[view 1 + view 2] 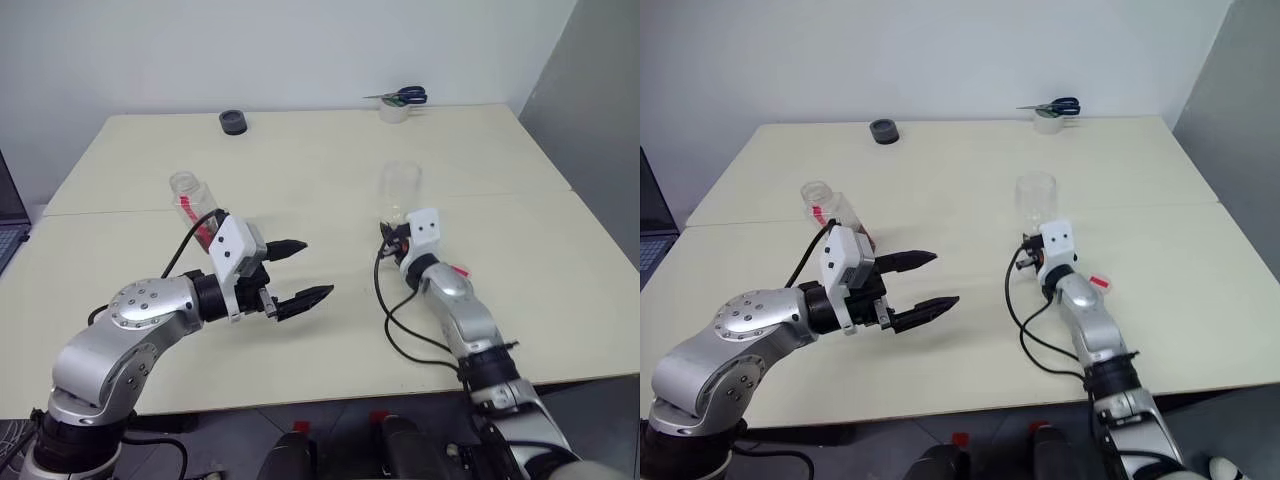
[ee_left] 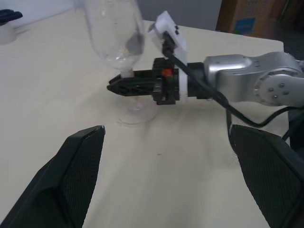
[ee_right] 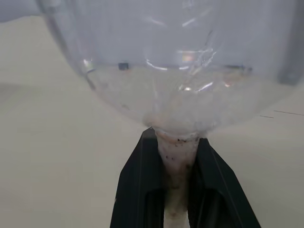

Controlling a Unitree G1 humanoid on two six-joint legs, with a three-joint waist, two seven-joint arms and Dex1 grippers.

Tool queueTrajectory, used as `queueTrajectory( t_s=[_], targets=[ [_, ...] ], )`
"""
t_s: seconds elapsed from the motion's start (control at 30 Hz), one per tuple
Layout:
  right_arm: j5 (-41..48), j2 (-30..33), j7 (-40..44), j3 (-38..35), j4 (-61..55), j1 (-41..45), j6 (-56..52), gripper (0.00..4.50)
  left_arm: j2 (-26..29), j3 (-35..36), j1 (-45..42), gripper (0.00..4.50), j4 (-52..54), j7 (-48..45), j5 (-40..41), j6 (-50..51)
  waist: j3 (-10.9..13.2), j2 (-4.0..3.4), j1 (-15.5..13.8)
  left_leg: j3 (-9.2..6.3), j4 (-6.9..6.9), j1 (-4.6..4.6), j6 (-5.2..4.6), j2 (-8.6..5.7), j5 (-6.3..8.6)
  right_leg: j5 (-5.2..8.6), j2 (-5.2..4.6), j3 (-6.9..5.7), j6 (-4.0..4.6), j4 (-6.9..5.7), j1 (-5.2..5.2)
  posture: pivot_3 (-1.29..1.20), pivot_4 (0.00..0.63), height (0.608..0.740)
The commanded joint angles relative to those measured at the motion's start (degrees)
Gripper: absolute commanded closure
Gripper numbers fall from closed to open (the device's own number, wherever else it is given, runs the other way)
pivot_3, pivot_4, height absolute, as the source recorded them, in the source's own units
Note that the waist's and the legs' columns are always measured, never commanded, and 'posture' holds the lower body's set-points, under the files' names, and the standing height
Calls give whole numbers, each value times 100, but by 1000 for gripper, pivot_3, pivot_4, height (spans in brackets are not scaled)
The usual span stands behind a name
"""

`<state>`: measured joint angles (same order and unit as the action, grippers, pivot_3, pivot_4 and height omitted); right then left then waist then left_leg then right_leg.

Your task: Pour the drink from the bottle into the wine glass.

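Scissors point(image 1: 405, 96) on a tape roll point(image 1: 394, 111) and a black cap point(image 1: 233, 122) lie far back on the tabletop point(image 1: 500, 160). The right claw point(image 2: 118, 87) grips the wine glass point(image 1: 1036, 200) by its stem; the left claw point(image 1: 300, 272) hangs spread wide, with the bottle point(image 1: 195, 205) behind it.

— Where do we have our left gripper point(image 1: 300, 272)?
— Raised over the table, pointing toward our right, fingers spread wide with nothing between them.
— And our right gripper point(image 2: 114, 87)?
— Level, forearm stretched forward, fingers clamped on the wine glass point(image 1: 399, 190) stem.

bottle point(image 1: 196, 209) partly behind left gripper point(image 1: 303, 271)
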<state>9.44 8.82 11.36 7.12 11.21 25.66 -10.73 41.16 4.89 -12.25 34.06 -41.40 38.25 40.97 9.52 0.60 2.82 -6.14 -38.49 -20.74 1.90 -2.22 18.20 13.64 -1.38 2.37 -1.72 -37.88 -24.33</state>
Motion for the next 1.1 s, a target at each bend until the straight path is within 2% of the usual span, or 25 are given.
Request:
queueTrajectory(
  t_s=[0.03,0.3,0.4,0.5,0.57,0.7,0.87,1.0,1.1],
  targets=[
    [-66,178,77,-17,-574,-692,-682,4263,23,172,103,0,276,56,117,-17,-4,1,-37,0,0,3,0,-1,0,0,0,-1,0,0,4,0,150,740],
    [-96,308,53,-140,-1536,-1405,-1422,4263,-27,121,153,0,190,91,66,-105,-21,21,-144,-14,-1,11,0,-6,0,2,4,-7,-1,13,24,0,150,740],
    [-152,191,84,-73,-1480,-1263,-1190,4263,-90,138,233,0,212,165,77,-100,-24,23,-139,-10,2,16,0,-4,0,2,5,-7,-1,13,25,0,150,740],
    [-348,-17,235,144,-1056,-754,-558,4263,-182,299,439,0,269,369,79,-84,-28,30,-100,-3,7,25,1,0,0,2,6,-7,0,12,25,0,150,740],
    [-476,-205,368,274,-481,-249,-57,4263,-260,504,697,0,345,588,57,-82,-27,31,-14,11,9,34,0,4,0,2,6,0,0,10,24,0,150,740],
    [-646,-756,571,316,1499,1095,1087,4263,-447,963,1609,0,915,1135,-50,-62,-21,32,121,46,52,81,2,25,-2,-4,14,21,19,1,23,0,150,740],
    [-656,-1352,769,119,3750,2436,2030,4263,-799,1470,2971,0,1562,1581,-372,-328,-19,31,160,32,64,69,22,56,-3,8,30,15,51,0,14,0,150,740],
    [-709,-1667,936,22,4922,3043,2518,4263,-1285,1729,3865,0,1984,1963,-588,-573,-19,32,99,31,62,62,22,54,8,9,24,13,52,18,16,0,150,740],
    [-651,-1833,1015,-119,5405,3292,2671,4263,-1571,1735,4189,0,2211,2215,-657,-640,-19,32,10,22,54,59,10,46,15,9,21,6,52,20,23,0,150,740]
  ],
)
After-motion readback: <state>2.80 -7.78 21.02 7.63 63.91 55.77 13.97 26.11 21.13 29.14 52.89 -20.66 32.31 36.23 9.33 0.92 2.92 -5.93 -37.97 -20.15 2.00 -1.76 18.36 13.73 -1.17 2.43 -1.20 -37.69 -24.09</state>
